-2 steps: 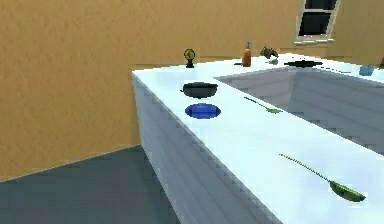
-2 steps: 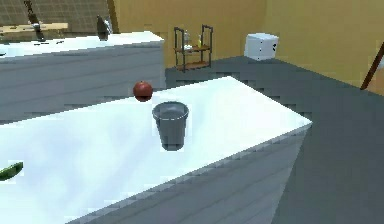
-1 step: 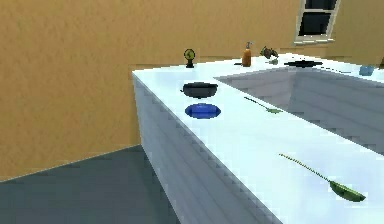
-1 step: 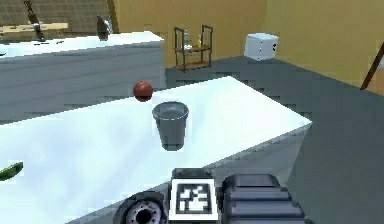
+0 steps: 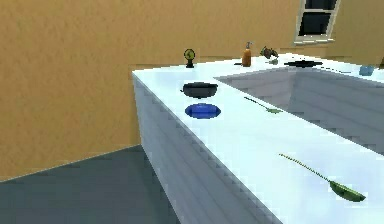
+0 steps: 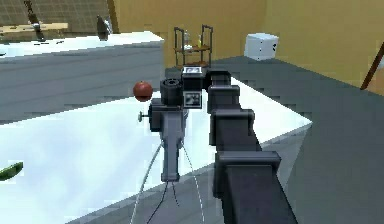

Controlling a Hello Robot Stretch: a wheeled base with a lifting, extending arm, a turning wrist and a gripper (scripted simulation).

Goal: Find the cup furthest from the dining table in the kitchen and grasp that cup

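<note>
White counter [image 5: 240,150] is our landmark; it wraps round in a U. On its far right stretch, at the forward view's right edge, sits a small pale blue cup [image 5: 367,70], too small for us to make out a handle.

By the counter's near left corner we see a dark bowl [image 5: 198,89] and, just in front of it, a blue bowl [image 5: 203,110]; we cannot tell whether they touch. A green utensil [image 5: 265,105] lies on the counter to the right of the bowls. A second green utensil [image 5: 325,180] lies nearer the camera, its leaf-shaped end close to the bottom right corner.

Along the counter's back edge we see a small dark object [image 5: 190,58], an orange bottle [image 5: 247,53], a brownish lump [image 5: 268,52] we cannot identify and a flat dark item [image 5: 303,63]. A window [image 5: 318,18] above the counter's far end is cut off by the top edge.

In the arm side view the arm [image 6: 235,130] reaches over the counter. The gripper [image 6: 170,195] hangs above the counter top, and its thin fingers run toward the bottom edge, where we lose the tips. We cannot tell the fingers' state or whether it holds anything.

A red round thing [image 6: 143,91] sits on the counter just beside the gripper's body; whether they touch is unclear. A green sliver [image 6: 8,172] on the counter is cut off by the left edge. Beyond the counter are a wire rack [image 6: 193,45], its lower part hidden behind the arm's end, and a white box [image 6: 262,46] on the floor.
</note>
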